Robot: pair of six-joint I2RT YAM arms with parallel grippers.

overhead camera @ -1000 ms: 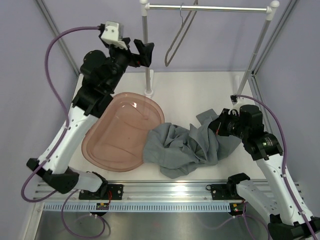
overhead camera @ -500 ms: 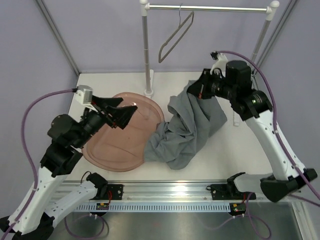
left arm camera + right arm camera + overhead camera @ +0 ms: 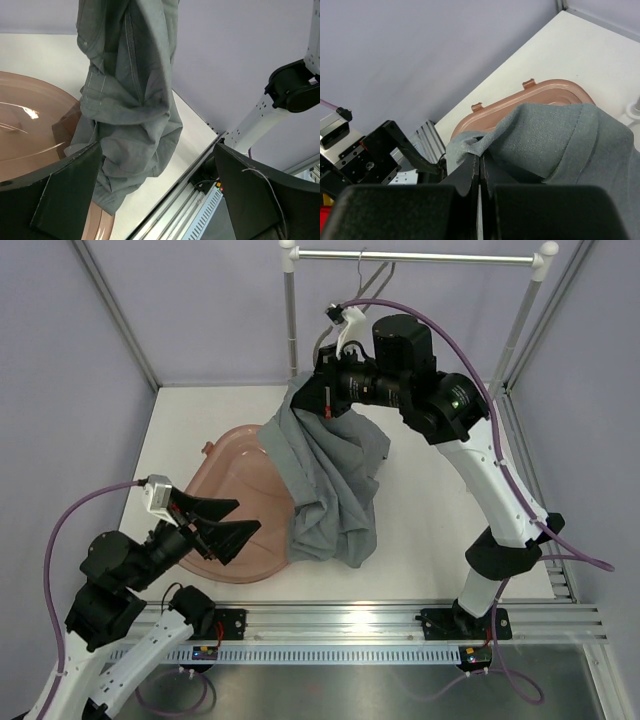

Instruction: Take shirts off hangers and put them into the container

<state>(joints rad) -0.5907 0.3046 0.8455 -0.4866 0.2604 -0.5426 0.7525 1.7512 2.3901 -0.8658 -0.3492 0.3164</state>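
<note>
The right claw (image 3: 480, 165), pinching the grey-green cloth shirt (image 3: 330, 485), hangs it upright at the right rim of the translucent pinkish oval tub (image 3: 238, 462), which lies leftward, beside the spread left claw (image 3: 246, 517).

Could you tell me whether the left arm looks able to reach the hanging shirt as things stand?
Probably yes. The left gripper is open and faces the shirt, which hangs from the shut right gripper at the edge of the tub; nothing stands between them.
</note>
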